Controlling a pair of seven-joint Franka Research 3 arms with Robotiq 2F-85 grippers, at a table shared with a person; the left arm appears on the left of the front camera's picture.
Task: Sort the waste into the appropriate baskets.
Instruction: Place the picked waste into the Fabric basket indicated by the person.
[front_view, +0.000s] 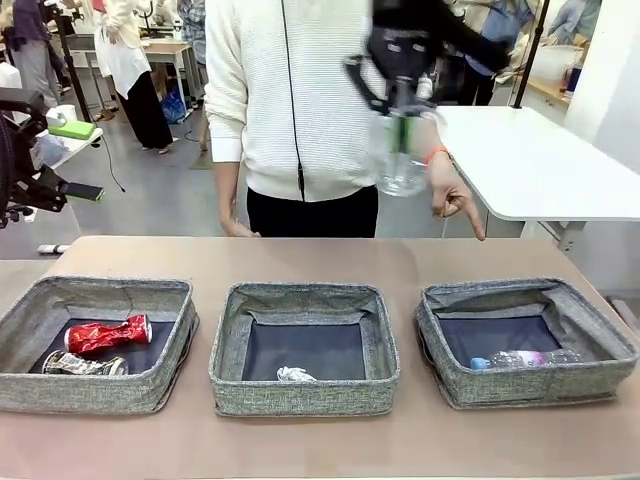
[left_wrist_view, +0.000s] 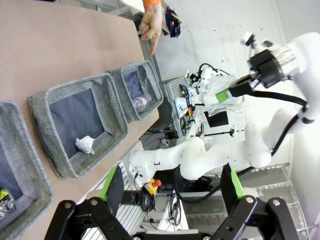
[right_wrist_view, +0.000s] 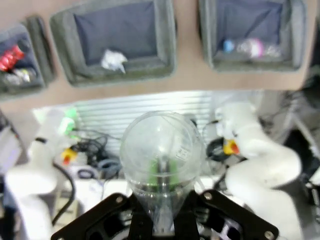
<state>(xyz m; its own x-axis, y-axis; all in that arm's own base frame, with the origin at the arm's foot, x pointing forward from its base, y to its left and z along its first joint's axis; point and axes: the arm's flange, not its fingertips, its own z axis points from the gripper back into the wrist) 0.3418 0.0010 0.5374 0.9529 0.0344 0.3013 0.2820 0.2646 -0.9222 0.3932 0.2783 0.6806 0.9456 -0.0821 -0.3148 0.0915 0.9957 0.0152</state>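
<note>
a: front view, item one?
b: right gripper (front_view: 402, 112), high at one o'clock, pinching clear plastic cup (front_view: 403, 155).
a: left gripper (left_wrist_view: 170, 187)?
b: spread wide. bottle (front_view: 525, 359) in basket (front_view: 528, 296) at four o'clock.

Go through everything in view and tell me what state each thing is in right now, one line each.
Right gripper: shut on the clear plastic cup, held high over the table.
Left gripper: open, empty.
Red can: crushed, lying in the left basket.
Dark printed can: crushed, beside it.
White paper wad: crumpled, in the middle basket.
Plastic bottle: capped, lying in the right basket.
</note>
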